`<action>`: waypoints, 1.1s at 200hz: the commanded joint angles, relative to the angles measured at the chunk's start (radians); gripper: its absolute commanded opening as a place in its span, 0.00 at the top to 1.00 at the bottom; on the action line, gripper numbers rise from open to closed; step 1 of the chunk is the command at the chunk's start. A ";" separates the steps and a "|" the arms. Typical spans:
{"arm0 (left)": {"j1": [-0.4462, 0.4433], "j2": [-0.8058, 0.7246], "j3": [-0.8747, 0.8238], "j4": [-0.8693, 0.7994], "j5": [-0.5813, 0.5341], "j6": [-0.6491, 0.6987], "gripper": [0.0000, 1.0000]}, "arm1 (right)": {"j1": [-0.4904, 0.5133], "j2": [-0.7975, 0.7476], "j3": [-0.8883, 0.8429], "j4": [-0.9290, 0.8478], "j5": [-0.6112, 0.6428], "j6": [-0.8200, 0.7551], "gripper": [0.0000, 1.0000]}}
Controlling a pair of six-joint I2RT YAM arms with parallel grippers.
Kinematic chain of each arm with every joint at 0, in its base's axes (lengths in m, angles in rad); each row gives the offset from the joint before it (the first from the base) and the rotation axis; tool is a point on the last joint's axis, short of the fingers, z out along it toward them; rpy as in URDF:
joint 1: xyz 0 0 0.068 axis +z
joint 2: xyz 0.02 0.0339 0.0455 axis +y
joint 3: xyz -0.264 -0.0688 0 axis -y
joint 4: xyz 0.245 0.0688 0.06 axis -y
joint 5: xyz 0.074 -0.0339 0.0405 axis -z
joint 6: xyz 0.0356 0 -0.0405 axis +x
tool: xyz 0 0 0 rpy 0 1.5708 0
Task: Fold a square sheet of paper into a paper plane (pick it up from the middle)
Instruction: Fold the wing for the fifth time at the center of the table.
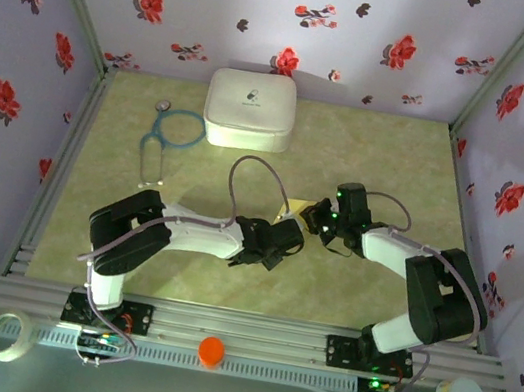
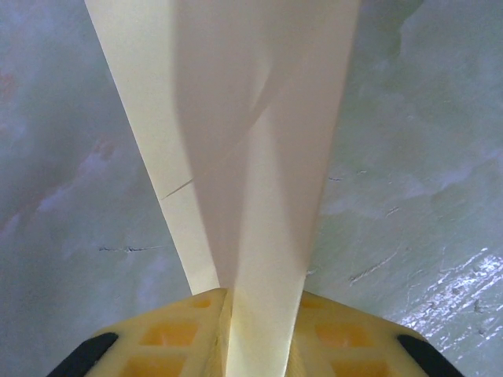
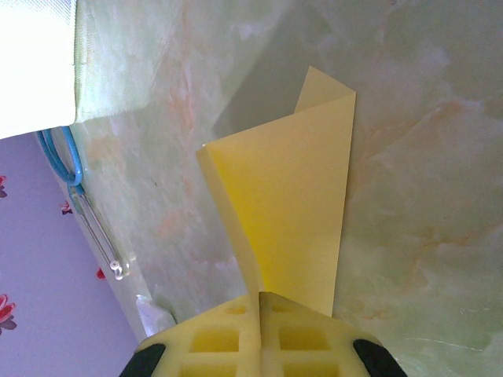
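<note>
Purple flowered walls around a green marbled tabletop [image 1: 400,160]. At upper left of the overhead view, a blue stethoscope [image 1: 166,134]; right of it, at upper centre, a white rounded case [image 1: 249,110]. Just left of centre, left tool [image 1: 289,229], partly open around the yellow square sheet of paper [image 1: 299,206], with yellow pads [image 2: 173,334] on either side of a long tapering folded stretch in the wrist view. Sheet at mid-frame between both tools, partly folded with one flap curling over, and apparently lifted clear of the tabletop. Just right of centre, right tool [image 1: 316,216], closed tight on the sheet's other side. Judged mid-fold: early creasing, no dart shape yet. Next calls for laying the sheet down flat, lining up the edges and pressing the crease home without tearing or slipping the thin paper.
</note>
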 commanded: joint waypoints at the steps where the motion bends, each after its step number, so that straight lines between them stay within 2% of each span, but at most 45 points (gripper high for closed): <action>1: -0.001 -0.031 -0.014 0.005 -0.025 -0.003 0.79 | 0.004 0.009 -0.003 0.009 0.002 0.013 0.96; 23: -0.001 -0.030 -0.012 0.003 -0.023 -0.006 0.79 | 0.003 0.009 -0.005 0.007 0.002 0.012 0.96; 57: -0.002 -0.045 -0.017 0.014 -0.019 -0.004 0.71 | 0.003 0.010 -0.006 0.007 0.003 0.012 0.96; 86: -0.002 -0.061 -0.037 0.042 -0.015 -0.009 0.71 | 0.003 0.017 -0.003 0.011 0.000 0.011 0.96; 161: -0.001 -0.031 -0.006 0.000 -0.017 -0.014 0.83 | 0.003 0.014 -0.006 0.012 -0.002 0.011 0.95; 188: -0.002 -0.025 -0.007 0.002 -0.016 -0.021 0.88 | 0.002 0.006 -0.012 0.006 -0.002 0.003 0.88; 220: 0.006 -0.013 -0.004 -0.001 -0.001 -0.039 0.94 | -0.019 -0.041 0.018 -0.117 0.031 -0.078 0.72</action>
